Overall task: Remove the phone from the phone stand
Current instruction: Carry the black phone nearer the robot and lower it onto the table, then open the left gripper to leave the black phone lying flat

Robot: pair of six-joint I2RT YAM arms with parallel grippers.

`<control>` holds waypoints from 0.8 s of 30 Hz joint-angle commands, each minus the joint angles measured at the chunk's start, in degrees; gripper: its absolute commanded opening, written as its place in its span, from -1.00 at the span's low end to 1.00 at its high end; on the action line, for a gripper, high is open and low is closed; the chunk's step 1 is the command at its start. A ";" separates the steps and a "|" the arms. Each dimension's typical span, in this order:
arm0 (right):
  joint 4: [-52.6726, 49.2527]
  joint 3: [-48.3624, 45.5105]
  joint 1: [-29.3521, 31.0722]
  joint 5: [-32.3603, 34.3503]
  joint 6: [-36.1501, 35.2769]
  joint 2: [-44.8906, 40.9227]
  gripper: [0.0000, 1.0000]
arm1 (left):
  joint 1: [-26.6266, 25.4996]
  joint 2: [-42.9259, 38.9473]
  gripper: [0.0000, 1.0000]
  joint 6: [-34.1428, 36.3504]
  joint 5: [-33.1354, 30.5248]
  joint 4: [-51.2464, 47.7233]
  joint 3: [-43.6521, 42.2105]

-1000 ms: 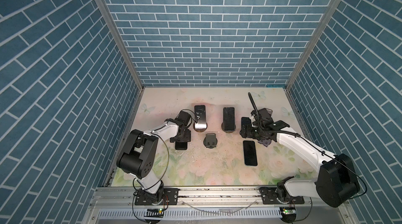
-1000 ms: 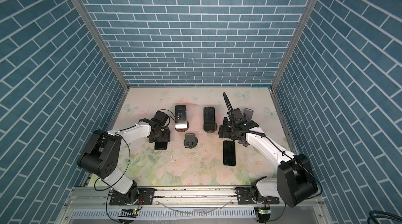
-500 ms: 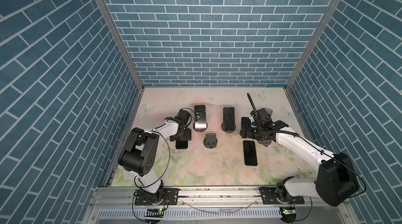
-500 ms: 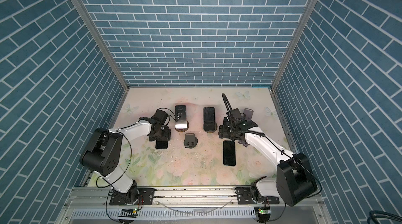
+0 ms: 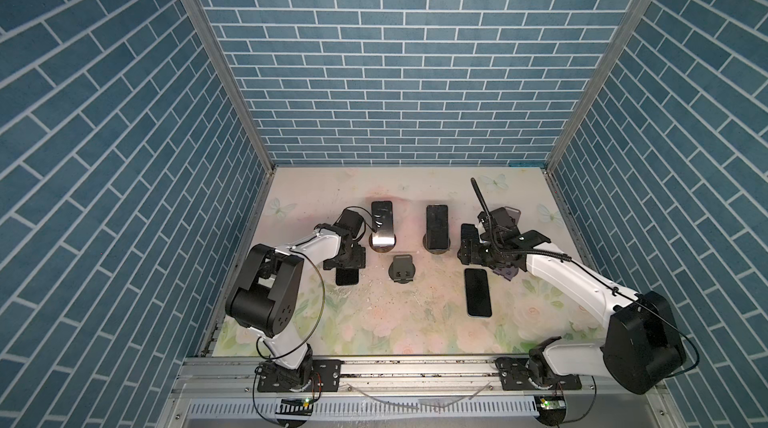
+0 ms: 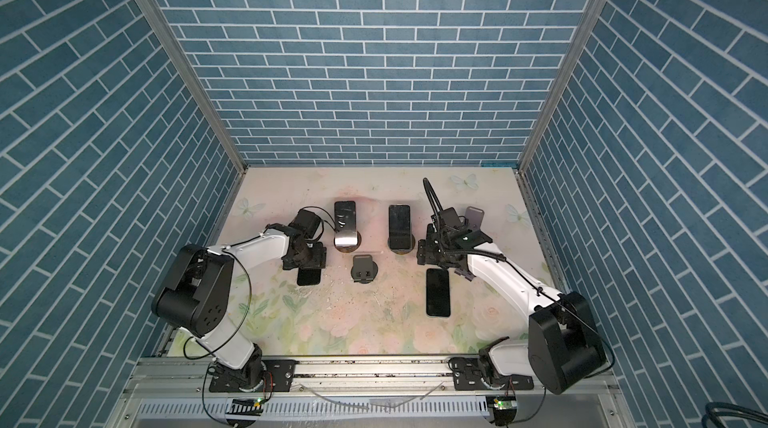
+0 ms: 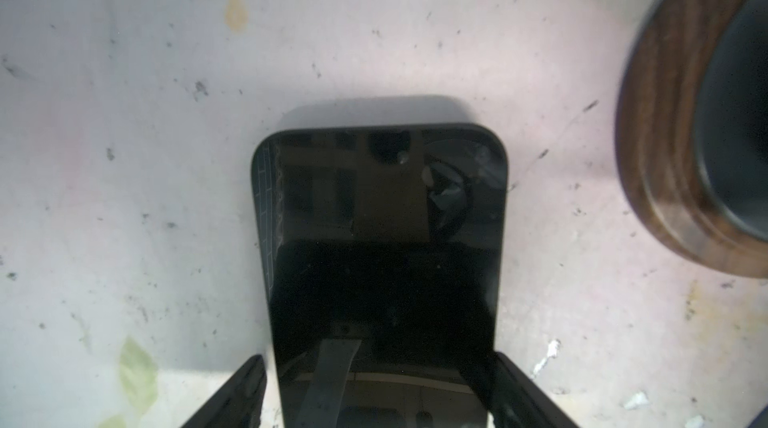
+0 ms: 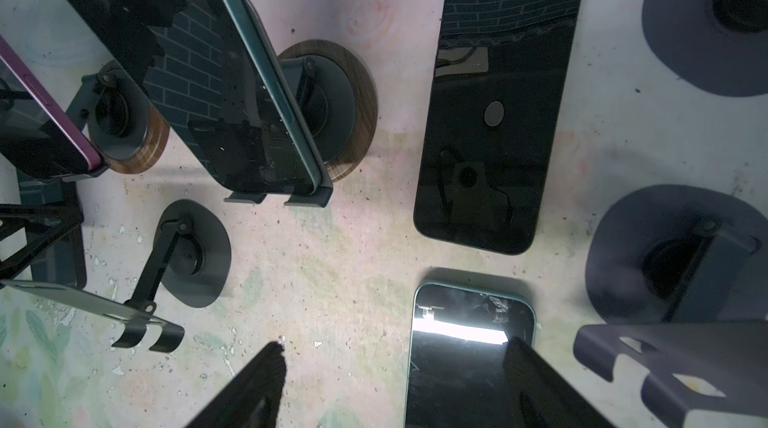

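left wrist view: phone flat on table, left gripper fingers spread just beside its edges. both top views hide its far end under that gripper, at 9 o'clock of the empty phone stand. right gripper fingers spread.

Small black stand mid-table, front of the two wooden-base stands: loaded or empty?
Empty. The black stand sits bare in both top views; no phone on it.

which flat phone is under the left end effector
The black phone left of the empty centre stand; the other flat phones lie right of it.
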 commanded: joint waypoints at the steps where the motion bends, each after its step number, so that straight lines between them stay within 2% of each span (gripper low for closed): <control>1: -0.11 1.95 0.49 1.02 1.44 0.09 0.67 | 0.39 -0.98 0.68 0.47 -1.51 -3.58 -0.67; 14: 0.07 1.47 0.68 0.96 1.43 0.17 0.67 | 0.37 -8.10 0.73 0.43 0.71 -3.01 -1.54; 24: 0.22 1.03 1.26 0.95 1.96 -0.60 0.67 | 0.12 -18.61 0.74 -1.06 3.82 -2.13 -5.17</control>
